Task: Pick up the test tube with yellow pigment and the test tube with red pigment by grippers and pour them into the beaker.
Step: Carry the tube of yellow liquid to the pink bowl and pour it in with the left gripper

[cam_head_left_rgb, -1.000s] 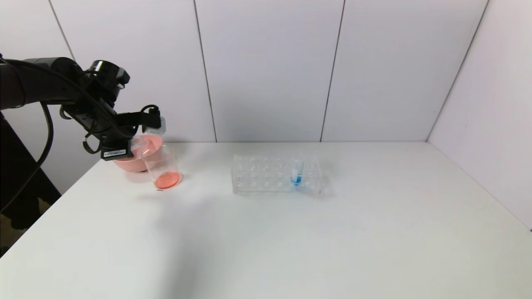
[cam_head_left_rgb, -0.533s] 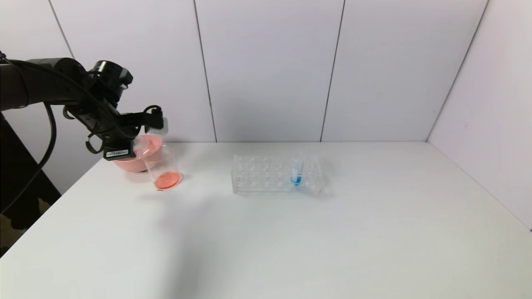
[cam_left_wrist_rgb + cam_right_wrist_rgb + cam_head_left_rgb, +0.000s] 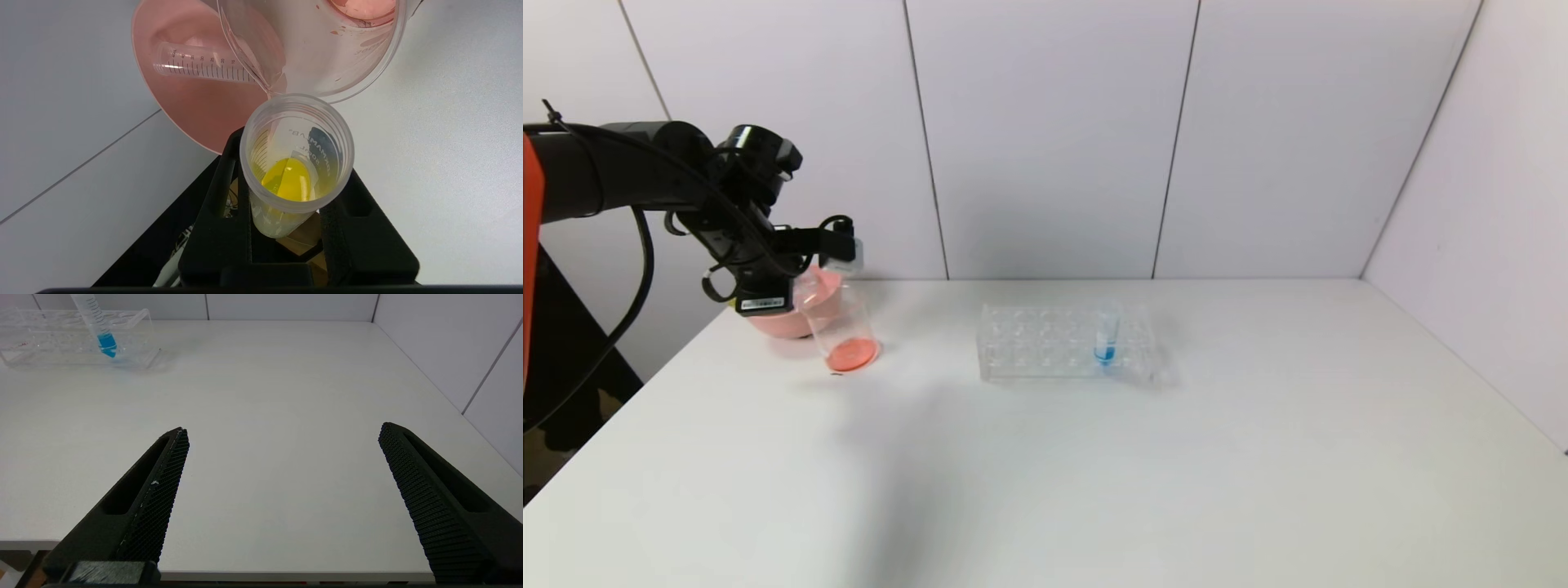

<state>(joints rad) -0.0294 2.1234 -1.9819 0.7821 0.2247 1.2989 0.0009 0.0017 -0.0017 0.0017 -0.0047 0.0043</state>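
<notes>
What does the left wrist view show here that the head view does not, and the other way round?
Only the left wrist view: yellow liquid inside the test tube with yellow pigment clamped in the left gripper, and an empty graduated tube lying in the pink bowl.
The head view but not the left wrist view: the clear tube rack holding the blue-liquid tube, mid-table.
Both: the beaker with red-orange liquid at its bottom, beside the pink bowl, and the white table.

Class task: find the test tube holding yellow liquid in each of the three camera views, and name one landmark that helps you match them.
Head view: yellow tube barely visible at left gripper, far left.
Left wrist view: centre, clamped, mouth by the beaker.
Right wrist view: not in it.
Shared landmark: pink bowl.
</notes>
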